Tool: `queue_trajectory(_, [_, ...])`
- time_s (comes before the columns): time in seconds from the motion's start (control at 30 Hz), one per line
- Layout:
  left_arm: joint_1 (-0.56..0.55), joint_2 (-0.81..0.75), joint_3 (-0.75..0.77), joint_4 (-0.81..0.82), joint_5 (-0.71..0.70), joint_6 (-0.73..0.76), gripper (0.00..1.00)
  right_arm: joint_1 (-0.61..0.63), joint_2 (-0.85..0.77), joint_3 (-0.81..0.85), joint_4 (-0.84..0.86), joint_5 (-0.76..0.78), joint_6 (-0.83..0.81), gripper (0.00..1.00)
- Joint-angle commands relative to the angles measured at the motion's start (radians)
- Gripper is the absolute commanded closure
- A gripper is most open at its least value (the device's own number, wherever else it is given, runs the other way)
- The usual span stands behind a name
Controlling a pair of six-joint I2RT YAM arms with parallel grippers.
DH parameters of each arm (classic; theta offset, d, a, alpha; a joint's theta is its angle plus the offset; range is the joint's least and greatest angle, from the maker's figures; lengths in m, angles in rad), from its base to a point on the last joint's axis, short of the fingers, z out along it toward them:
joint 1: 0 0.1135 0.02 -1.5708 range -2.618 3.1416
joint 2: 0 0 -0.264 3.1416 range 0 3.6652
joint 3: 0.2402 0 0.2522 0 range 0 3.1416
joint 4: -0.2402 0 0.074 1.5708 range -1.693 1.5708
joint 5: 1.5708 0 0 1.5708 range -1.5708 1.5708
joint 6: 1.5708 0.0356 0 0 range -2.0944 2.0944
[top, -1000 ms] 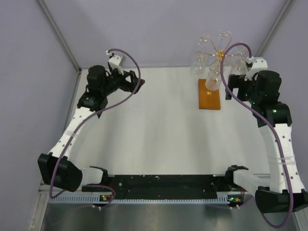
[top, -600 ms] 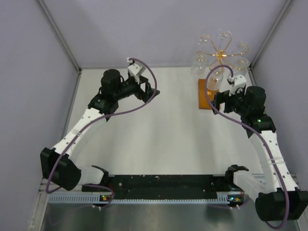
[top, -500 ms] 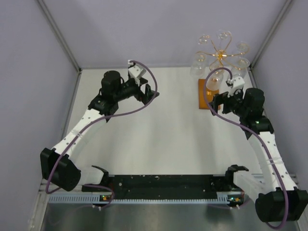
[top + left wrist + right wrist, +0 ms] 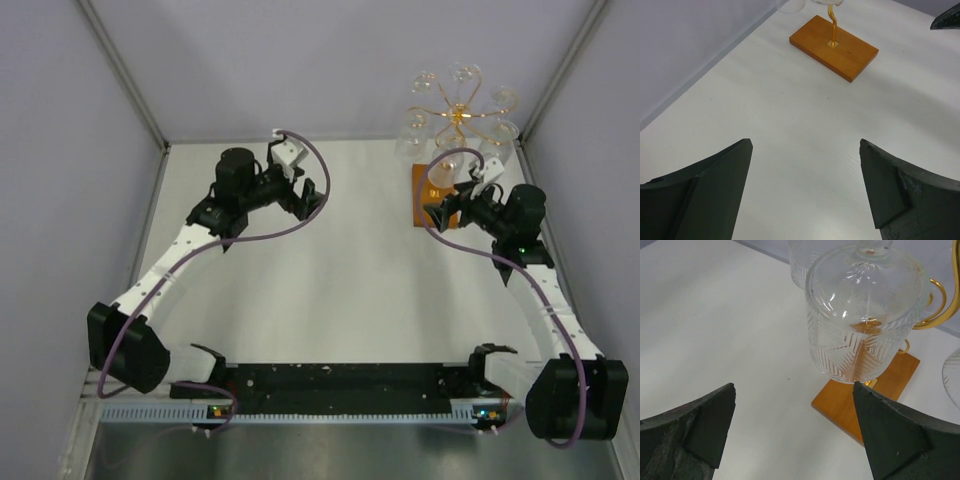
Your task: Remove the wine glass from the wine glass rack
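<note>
At the back right of the tabletop (image 4: pixel 330 290), what do you see? — Sam
I see the rack (image 4: pixel 461 114), gold wire on a flat orange wood base (image 4: pixel 835 46). Glasses (image 4: pixel 463 72) hang upside down from it. — me
Which one do you want? — Sam
The near glass (image 4: pixel 865 325). It hangs bowl down, right in front of my right fingers (image 4: pixel 890 440). — me
Are you holding it? — Sam
No. My right fingers are spread wide with nothing in them. The glass is ahead, off to the right of the gap, not touching. — me
And your other arm? — Sam
My left fingers (image 4: pixel 705 195) are spread wide too and hold nothing. They hang over bare tabletop, well apart from the rack. — me
So how much is done? — Sam
I think just the reach, and not all of it. The glass is not off the rack yet. I have to move in, close on it, slide it free, and bring it away. — me
Any words to read? — Sam
None. I see no writing on the glass, rack or base. — me
</note>
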Motion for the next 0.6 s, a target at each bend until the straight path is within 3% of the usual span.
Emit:
queue_trajectory(0.0, [-0.004, 0.039, 0.079, -0.050, -0.030, 0.064, 0.07, -0.009, 0.032, -0.014, 0.252, -0.045, -0.004, 0.01])
queue_trajectory(0.2, [-0.004, 0.092, 0.157, -0.088, -0.062, 0.058, 0.07, -0.009, 0.080, -0.045, 0.444, 0.070, 0.016, 0.01])
queue_trajectory(0.43, [-0.011, 0.121, 0.197, -0.111, -0.100, 0.075, 0.07, -0.011, 0.141, -0.043, 0.576, 0.058, 0.040, 0.02])
queue_trajectory(0.57, [-0.014, 0.115, 0.199, -0.124, -0.106, 0.085, 0.07, -0.011, 0.149, -0.051, 0.607, 0.054, 0.040, 0.08])
